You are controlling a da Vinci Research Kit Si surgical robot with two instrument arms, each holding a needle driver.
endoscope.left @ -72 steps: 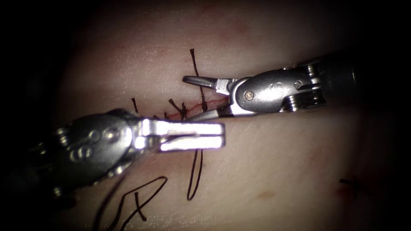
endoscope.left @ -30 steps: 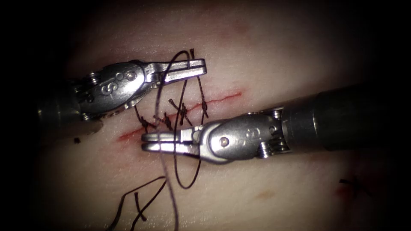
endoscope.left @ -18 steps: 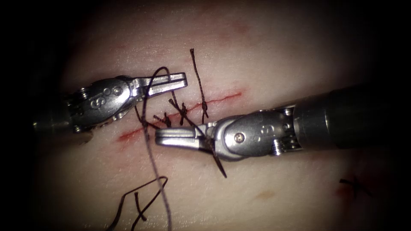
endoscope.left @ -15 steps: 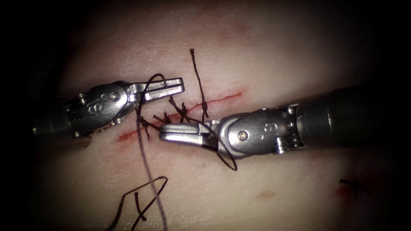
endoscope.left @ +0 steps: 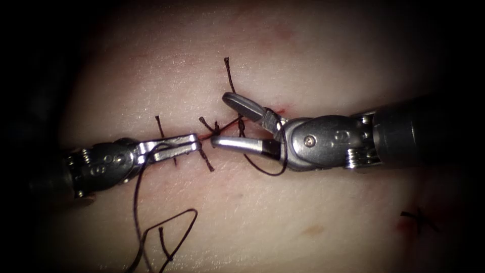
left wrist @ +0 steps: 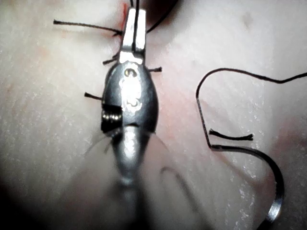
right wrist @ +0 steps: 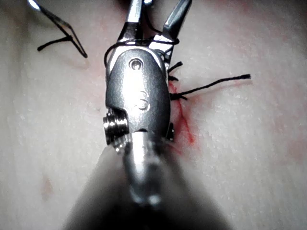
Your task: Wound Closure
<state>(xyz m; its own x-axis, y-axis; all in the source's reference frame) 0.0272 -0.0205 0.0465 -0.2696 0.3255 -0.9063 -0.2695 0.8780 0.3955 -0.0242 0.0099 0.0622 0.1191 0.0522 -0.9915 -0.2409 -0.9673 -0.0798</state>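
On the tissue (endoscope.left: 313,202) the cut (endoscope.left: 228,123) runs slanted, with several knotted stitches (endoscope.left: 216,126) across it. My left tool (endoscope.left: 194,143) lies just left of the stitches, its jaws shut on the thread (endoscope.left: 135,197), which drops away towards the near edge. My right tool (endoscope.left: 220,120) comes in from the right with its jaws open, straddling the cut and the stitch knots and holding nothing. A loop of thread (endoscope.left: 268,172) hangs around its jaws' base. The curved needle (left wrist: 277,191) lies free on the tissue, held by neither tool. Left tool (left wrist: 135,17) and right tool (right wrist: 160,7) look different up close.
Cut thread ends stick up from the stitches, one long tail (endoscope.left: 230,73) on the far side and a short one (endoscope.left: 159,124) to the left. Slack thread (endoscope.left: 174,227) coils on the near tissue. A stray thread bit (endoscope.left: 417,217) sits on a red spot at right.
The left tool has come down across the cut from the far side, still gripping the thread. The right tool has moved up and right onto the cut and opened its jaws, the thread loop around it.
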